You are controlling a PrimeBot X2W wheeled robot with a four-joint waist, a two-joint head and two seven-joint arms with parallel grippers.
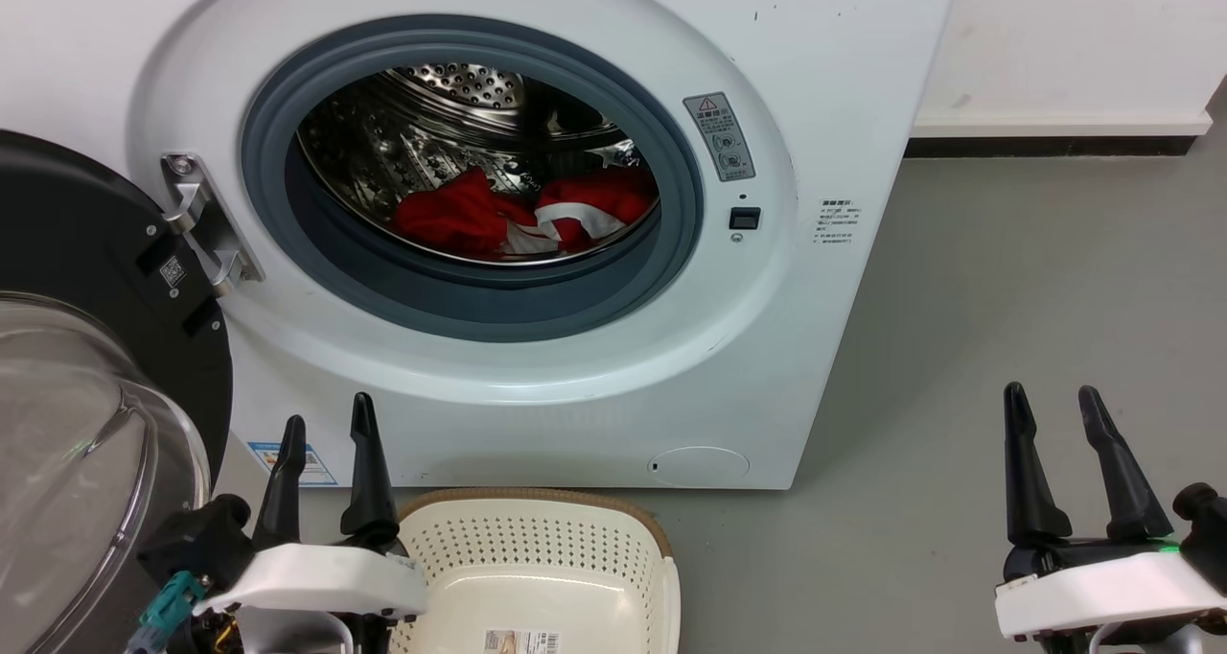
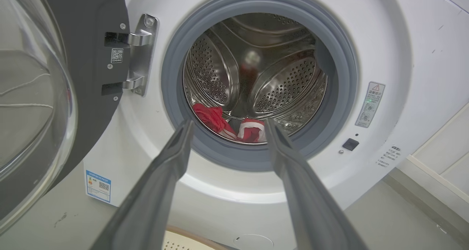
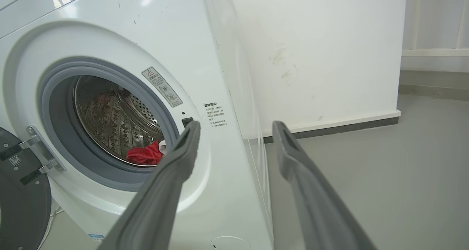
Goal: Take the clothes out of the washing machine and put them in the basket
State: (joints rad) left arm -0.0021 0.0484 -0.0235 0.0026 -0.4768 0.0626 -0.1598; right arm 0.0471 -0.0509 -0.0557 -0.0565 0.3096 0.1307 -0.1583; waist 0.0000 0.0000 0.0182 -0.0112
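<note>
Red soft fabric clothes [image 1: 522, 215], one with white panels, lie low in the perforated steel drum [image 1: 460, 88] of the large white front-loading washing machine [image 1: 844, 107]. My head view takes in the cream perforated plastic basket [image 1: 537, 548] on the grey floor [image 1: 1007, 328], just beside my left gripper [image 1: 327, 411]; it and my right gripper [image 1: 1052, 392] gape wide, empty

The door [image 1: 91, 242] hangs wide at left, leaving the washing machine [image 1: 844, 79] porthole [image 1: 479, 301] unblocked.
</note>
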